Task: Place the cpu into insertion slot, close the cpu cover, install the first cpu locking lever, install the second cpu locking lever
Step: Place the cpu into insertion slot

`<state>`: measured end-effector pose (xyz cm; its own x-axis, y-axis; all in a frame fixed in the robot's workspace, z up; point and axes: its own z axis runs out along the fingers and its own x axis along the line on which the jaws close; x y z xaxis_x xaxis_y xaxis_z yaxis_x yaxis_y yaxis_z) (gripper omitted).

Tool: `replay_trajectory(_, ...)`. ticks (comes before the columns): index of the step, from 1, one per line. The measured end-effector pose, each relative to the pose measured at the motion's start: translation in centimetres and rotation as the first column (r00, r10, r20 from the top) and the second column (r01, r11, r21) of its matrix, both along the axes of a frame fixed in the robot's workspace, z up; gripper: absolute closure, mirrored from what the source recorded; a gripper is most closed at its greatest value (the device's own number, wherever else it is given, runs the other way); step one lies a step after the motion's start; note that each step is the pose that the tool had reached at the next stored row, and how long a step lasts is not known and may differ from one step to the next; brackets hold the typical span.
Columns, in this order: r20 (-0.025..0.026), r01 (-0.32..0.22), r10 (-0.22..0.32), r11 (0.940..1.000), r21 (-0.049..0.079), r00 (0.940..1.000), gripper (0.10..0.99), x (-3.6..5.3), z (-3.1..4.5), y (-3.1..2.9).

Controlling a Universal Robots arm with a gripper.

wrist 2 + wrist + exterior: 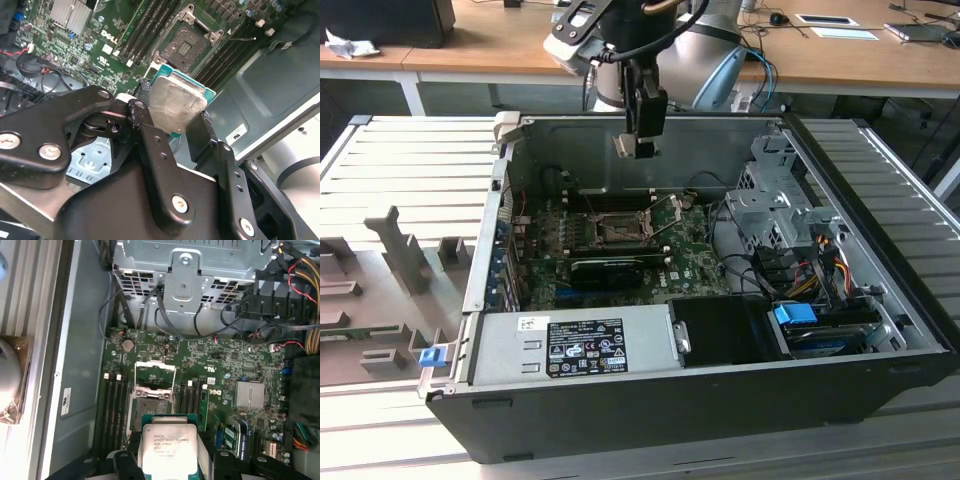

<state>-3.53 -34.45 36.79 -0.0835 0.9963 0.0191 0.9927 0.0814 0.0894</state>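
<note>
open black tower case (650, 410) lying on its side on a ribbed grey surface (895, 175). silver power supply (510, 350) with a label sits along the near edge, with a little blue clip (430, 355) just outside the case corner beside it. on the green motherboard (225, 360) there's a finned silver heatsink (248, 394), a coin cell battery (128, 345), long black memory slots (114, 402) and a long black card (610, 268). metal drive cage (770, 205) is on the exterior view's right, with yellow and orange wires (832, 262) and a blue tab (796, 313) near it. grey moulded tray (390, 270) sits off to the exterior view's left, wooden surface (480, 45) behind it all.
</note>
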Motion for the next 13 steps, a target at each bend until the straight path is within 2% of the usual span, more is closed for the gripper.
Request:
replay_trajectory(5,0.0036,0.016,-0.016,0.9999,0.0,0.9999,0.557,0.0,-0.89,-0.01)
replay_trajectory(13,0.0039,0.043,-0.043,0.9991,0.0,0.9991,0.557,0.0,-2.01,-0.01)
